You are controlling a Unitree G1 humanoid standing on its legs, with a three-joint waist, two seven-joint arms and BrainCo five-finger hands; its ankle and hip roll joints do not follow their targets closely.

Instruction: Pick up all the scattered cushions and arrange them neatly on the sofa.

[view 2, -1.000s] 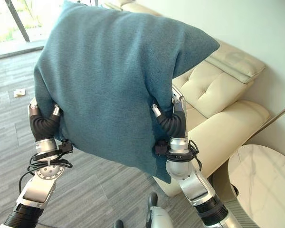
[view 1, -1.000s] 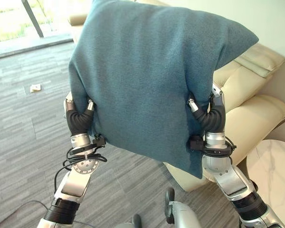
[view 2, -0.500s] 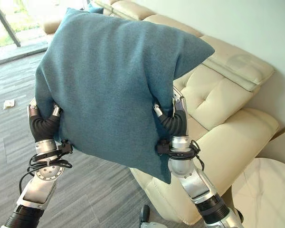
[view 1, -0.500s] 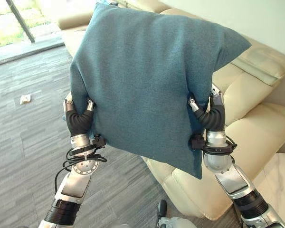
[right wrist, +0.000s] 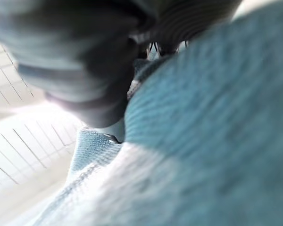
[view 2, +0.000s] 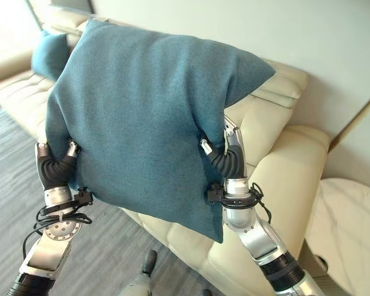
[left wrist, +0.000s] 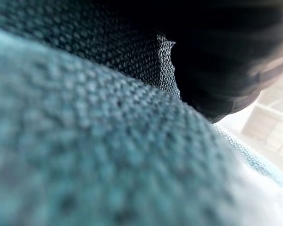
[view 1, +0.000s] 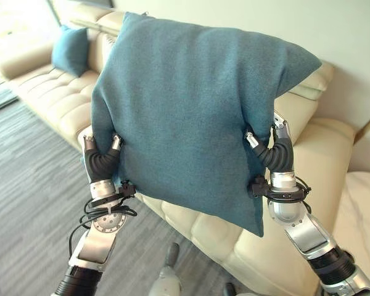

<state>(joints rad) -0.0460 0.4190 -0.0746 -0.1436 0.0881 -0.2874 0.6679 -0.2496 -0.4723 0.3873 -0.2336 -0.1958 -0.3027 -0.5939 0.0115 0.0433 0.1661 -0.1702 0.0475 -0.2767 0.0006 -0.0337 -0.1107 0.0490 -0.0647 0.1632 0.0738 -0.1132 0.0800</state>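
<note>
1. The long cream leather sofa with tufted seats [view 1: 46, 98] now runs from the upper left of the frame down to the lower right. A second ago grey plank floor and a window took up the left side, so the camera has swung round to face the sofa. Judging by that, the carry is nearly over and setting down comes next.
2. The large square teal fabric cushion [view 1: 191, 117] hangs upright in the middle of the frame, above the sofa's front edge, in the same grasp as before and not yet resting on the seat.
3. A smaller teal cushion [view 1: 71, 50] already leans against the backrest at the upper left.
4. The left robot hand [view 1: 102, 157] presses against the big cushion's lower left edge; its black fingers are visibly curled round the edge, pinching the fabric.
5. The right robot hand [view 1: 272, 151] sits at the cushion's right edge, mid-right of the frame, its fingers likewise visible.
</note>
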